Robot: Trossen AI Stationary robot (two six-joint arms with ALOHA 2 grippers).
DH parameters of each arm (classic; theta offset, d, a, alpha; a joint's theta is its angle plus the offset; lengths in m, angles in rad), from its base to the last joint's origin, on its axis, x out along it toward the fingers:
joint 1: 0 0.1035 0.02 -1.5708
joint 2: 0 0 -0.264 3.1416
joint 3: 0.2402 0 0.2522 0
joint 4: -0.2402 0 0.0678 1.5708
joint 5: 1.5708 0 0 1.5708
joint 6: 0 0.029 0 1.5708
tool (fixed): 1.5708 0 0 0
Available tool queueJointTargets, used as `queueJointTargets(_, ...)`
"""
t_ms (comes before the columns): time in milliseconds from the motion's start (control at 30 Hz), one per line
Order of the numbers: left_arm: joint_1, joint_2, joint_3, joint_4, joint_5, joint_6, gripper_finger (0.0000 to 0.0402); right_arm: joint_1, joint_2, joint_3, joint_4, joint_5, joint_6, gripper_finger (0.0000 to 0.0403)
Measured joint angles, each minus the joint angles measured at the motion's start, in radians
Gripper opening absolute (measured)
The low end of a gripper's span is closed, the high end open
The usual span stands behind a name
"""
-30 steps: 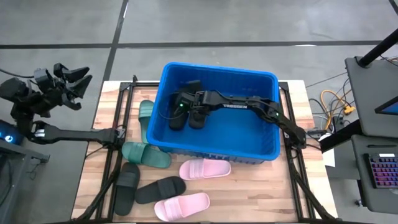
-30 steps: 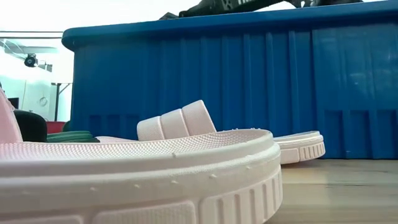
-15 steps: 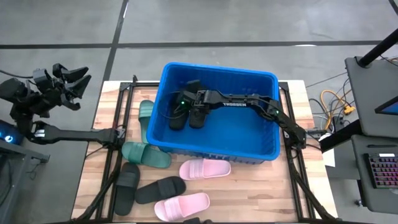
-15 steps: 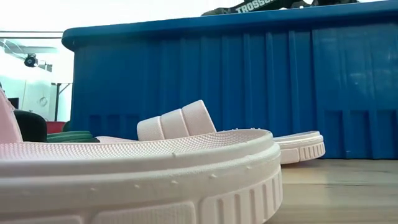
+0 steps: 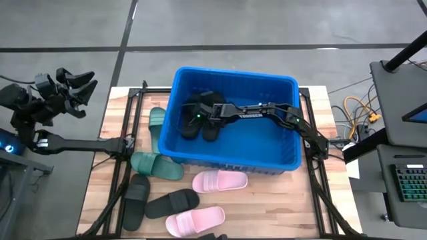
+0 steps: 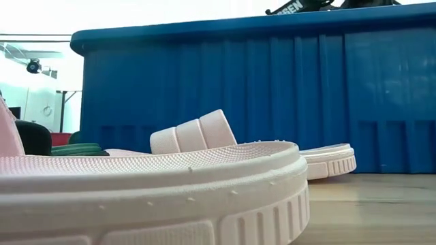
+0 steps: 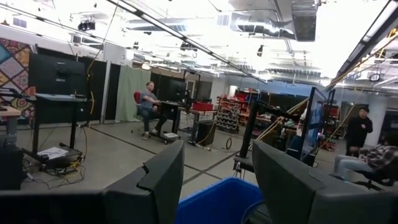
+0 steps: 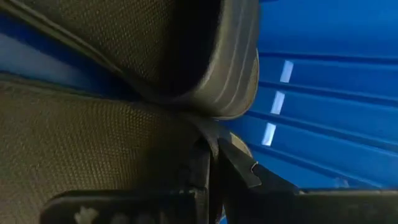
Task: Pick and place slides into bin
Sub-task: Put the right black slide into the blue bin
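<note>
Slides: you've got two black ones [image 5: 200,115] inside the bin [image 5: 233,157]; six lie on the table [image 5: 280,207] beside its left and front walls.
Right gripper [image 5: 205,115]: reaching into the bin, fingers pressed together on a black slide's strap.
Left gripper [image 5: 79,90]: parked off the table's left, fingers spread, empty.

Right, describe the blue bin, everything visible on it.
The bin is a large rectangular tub of bright blue plastic with a thick rim and ribbed, tapered walls. It stands upright and open on the wooden table. Black slides lie at its left end, where the right gripper reaches in, shut. A dark green slide and a pink slide lie along its near wall, seemingly touching it.
</note>
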Motion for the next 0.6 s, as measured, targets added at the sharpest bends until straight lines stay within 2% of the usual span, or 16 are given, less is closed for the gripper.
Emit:
queueJointTargets(233,0.000,0.009,0.000,0.001,-0.001,-0.001,0.0176,-0.003,-0.001,-0.005,0.001,0.001,0.048,0.0019)
queueJointTargets(467,0.000,0.018,0.000,0.000,0.000,-0.001,0.0176,-0.005,0.000,0.036,-0.013,-0.004,0.082,0.0051)
queueJointTargets(600,0.000,0.022,0.000,0.001,0.000,-0.002,0.0176,-0.016,0.000,0.081,-0.098,-0.033,0.112,0.0074)
